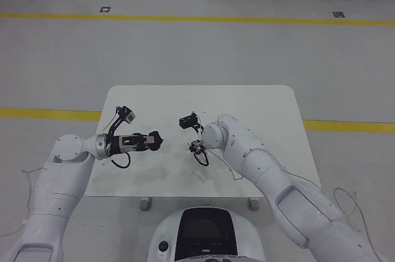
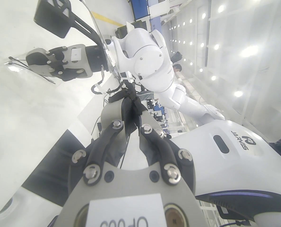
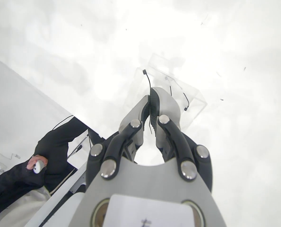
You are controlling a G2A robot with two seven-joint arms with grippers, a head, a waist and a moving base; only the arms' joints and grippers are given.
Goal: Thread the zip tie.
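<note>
My right gripper (image 3: 150,95) is shut on a thin black zip tie (image 3: 148,81). The tie's head sticks out past the fingertips and its tail hangs back between the fingers. The gripper points down over a clear tray (image 3: 197,105) holding more zip ties (image 3: 186,101). In the top view the right gripper (image 1: 197,149) stands at the table's middle, with the left gripper (image 1: 158,139) a short way to its left, pointing at it. My left gripper (image 2: 131,102) is shut on something thin and black, with a strand (image 2: 124,153) trailing back between the fingers. Farther off is the right gripper (image 2: 40,63).
The white table (image 1: 256,118) has bare room at its far side and right half. The clear tray (image 2: 12,66) lies flat under the right gripper. A black camera mount (image 2: 53,17) juts from the right wrist.
</note>
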